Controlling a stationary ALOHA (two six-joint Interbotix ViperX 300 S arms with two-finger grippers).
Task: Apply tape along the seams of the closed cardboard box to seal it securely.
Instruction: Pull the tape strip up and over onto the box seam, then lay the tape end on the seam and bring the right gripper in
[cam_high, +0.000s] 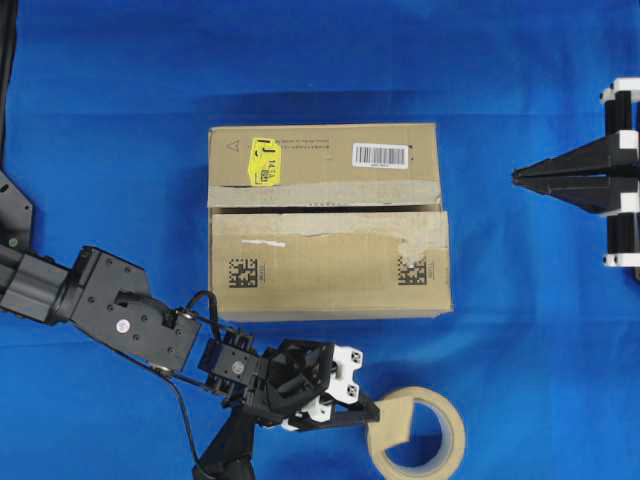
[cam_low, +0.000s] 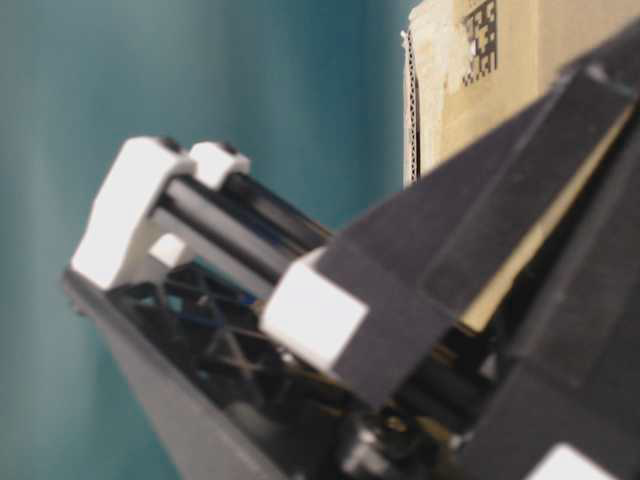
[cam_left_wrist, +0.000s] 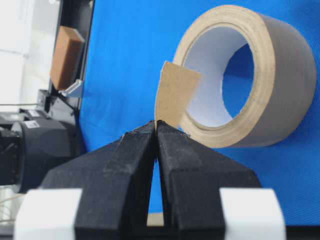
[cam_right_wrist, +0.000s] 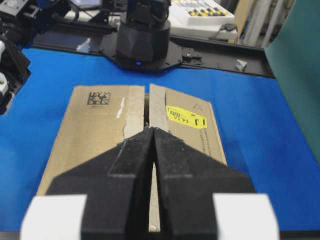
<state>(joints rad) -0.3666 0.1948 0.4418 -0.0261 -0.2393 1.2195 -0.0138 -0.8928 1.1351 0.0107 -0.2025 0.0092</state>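
The brown cardboard box (cam_high: 330, 270) lies mid-table, its seam (cam_high: 325, 207) running left to right between worn pale tape remnants. The beige tape roll (cam_high: 455, 428) stands near the front edge. My left gripper (cam_high: 372, 412) is shut on the tape (cam_left_wrist: 175, 95), a short tan strip held above the roll (cam_left_wrist: 270, 75) between the closed tips (cam_left_wrist: 157, 121). The table-level view shows that strip (cam_low: 540, 240) clamped between the black fingers (cam_low: 470, 230), with the box (cam_low: 500, 80) behind. My right gripper (cam_high: 518, 178) hovers right of the box, shut and empty. Its wrist view looks along the seam (cam_right_wrist: 147, 102) from behind its tips (cam_right_wrist: 152, 130).
The box top carries a yellow sticker (cam_high: 265, 162), a white barcode label (cam_high: 380, 155) and two black square codes (cam_high: 243, 273). An arm base (cam_right_wrist: 142, 40) stands beyond the box's far end. A brown block (cam_left_wrist: 65, 55) sits off the blue table.
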